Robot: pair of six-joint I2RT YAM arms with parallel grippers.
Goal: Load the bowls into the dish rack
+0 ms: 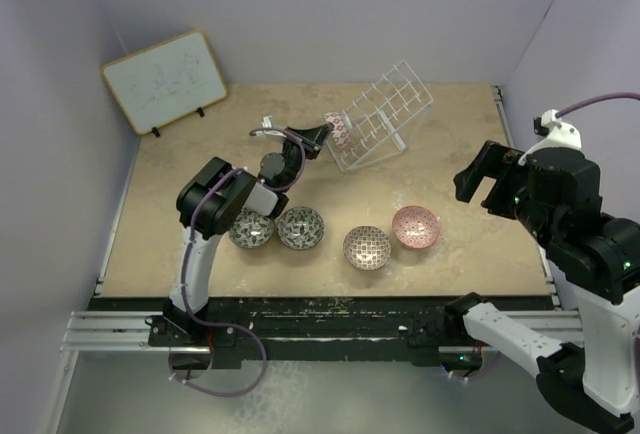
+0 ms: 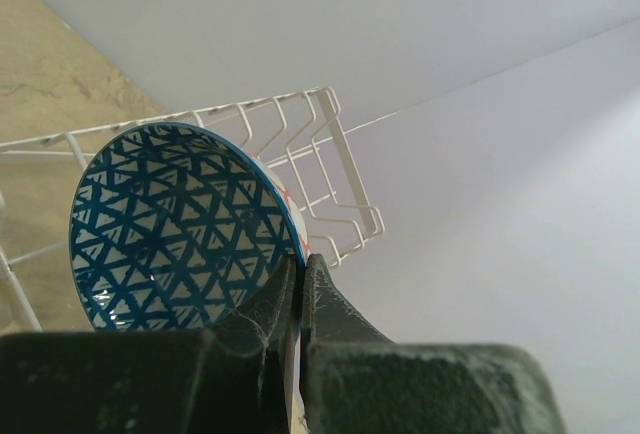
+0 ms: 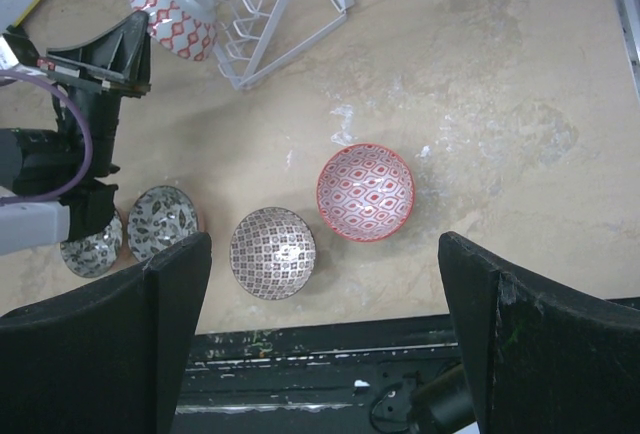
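From above, shows the left hand [image 1: 318, 138] pinched shut on the rim of the blue bowl [image 1: 337, 132], carried on edge in the air just beside the left end of the dish rack [image 1: 385, 114], not yet between its rods; touching the rack or not, cannot tell. Leaves four other bowls on the bench [image 1: 460, 124], well apart from the rack: two grey-white bowls [image 1: 251, 229], the lattice bowl [image 1: 367, 247] and the pink bowl [image 1: 415, 226]. Shows the right hand [image 1: 490, 179] raised at the right side, away from everything. From the left wrist, confirms a grip on only a small part of the rim, with the white rods behind the bowl. Could turn or slide out of such a thin pinch on meeting a rod; could also push the probably light, tilted rack along the bench if pressed sideways instead of down into a cell. From the right wrist, shows the fingers [image 3: 540, 344] wide apart, holding nothing, high above the pink and lattice bowls; no danger there unless lowered carelessly.
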